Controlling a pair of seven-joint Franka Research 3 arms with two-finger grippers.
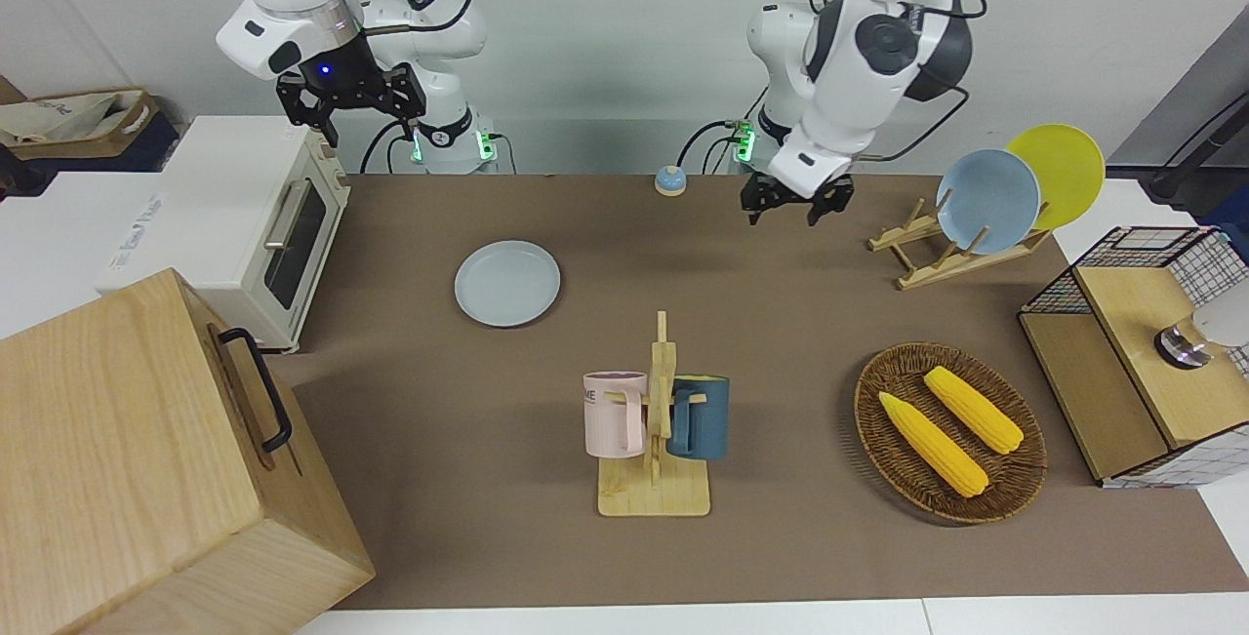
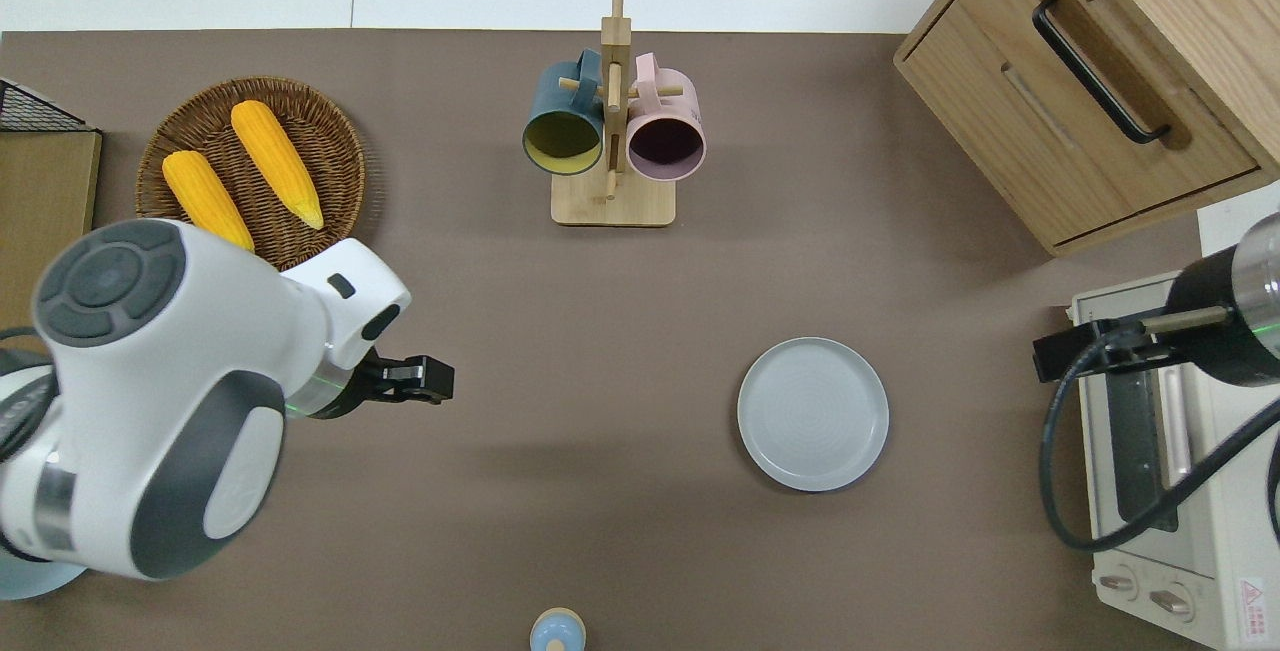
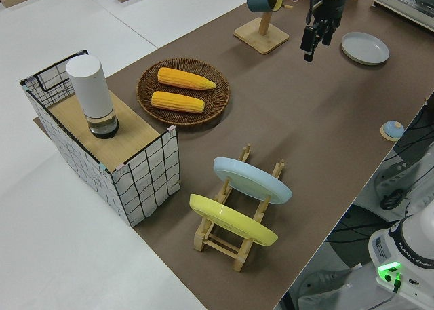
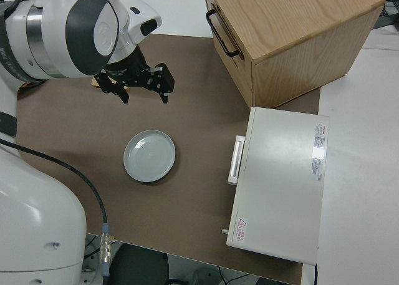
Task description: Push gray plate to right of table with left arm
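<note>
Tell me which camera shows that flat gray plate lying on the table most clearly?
The overhead view: the gray plate appears as a full, unobstructed circle. The front view shows it slanted, the left side view distant, and the right side view clearly too.

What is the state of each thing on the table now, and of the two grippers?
gray plate: flat on the table, untouched.
left gripper: open, empty, over bare table.
right arm: parked.
blue plate, yellow plate: upright in the rack.
mugs: hanging on the stand.
corn cobs: lying in the basket.
</note>
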